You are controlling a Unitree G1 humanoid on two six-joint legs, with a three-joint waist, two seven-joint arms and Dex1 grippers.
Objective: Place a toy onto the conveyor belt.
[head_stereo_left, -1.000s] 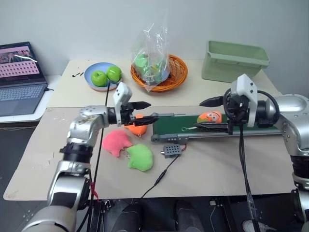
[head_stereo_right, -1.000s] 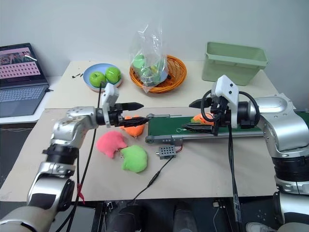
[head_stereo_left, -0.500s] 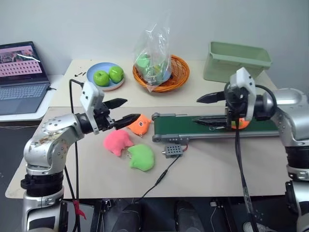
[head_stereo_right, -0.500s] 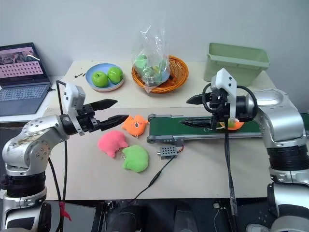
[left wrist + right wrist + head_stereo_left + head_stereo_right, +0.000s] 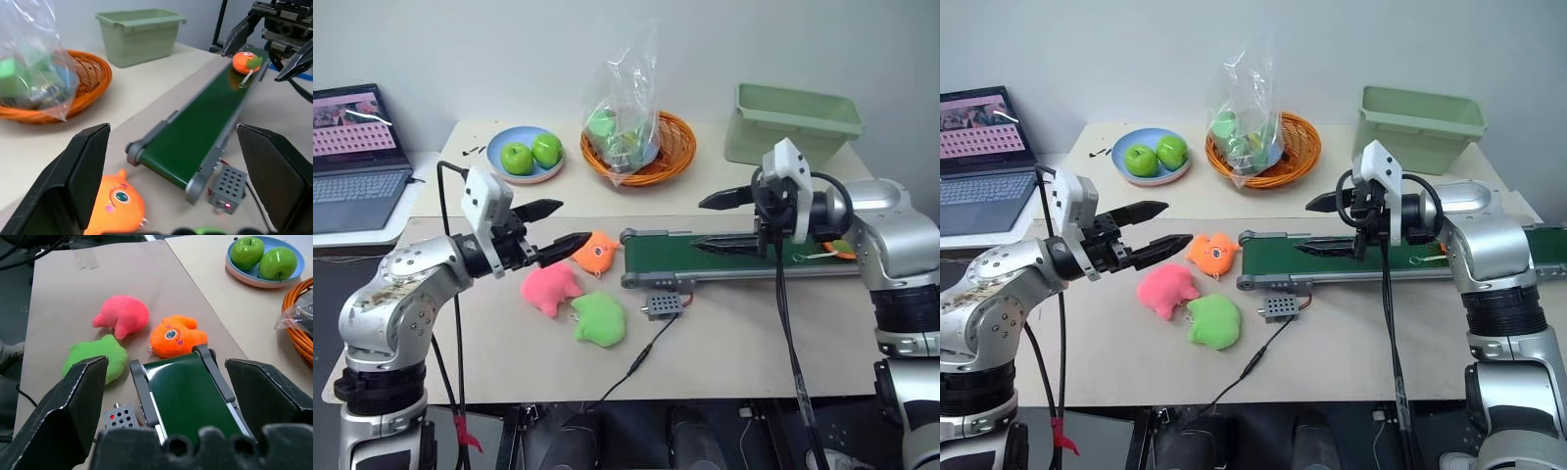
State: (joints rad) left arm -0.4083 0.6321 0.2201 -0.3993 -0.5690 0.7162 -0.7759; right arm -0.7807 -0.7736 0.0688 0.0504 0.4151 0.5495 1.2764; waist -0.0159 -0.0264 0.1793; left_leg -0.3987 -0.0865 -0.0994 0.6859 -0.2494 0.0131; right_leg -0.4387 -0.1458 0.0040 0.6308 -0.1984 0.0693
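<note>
Two tan tabletops [image 5: 734, 338] against pale wall [image 5: 460, 49]

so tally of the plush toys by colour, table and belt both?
Orange: 2, the larger orange plush off the belt's end and the small toy on the conveyor belt
Pink: 1, pink plush
Lime green: 1, lime green plush
Total: 4

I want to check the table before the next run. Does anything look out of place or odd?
Nothing looks spilled or damaged. The small orange toy lies on the green belt, near its far end. Three plush toys lie loose on the table beside the belt's near end, and a small grey box rests against the belt frame.
</note>
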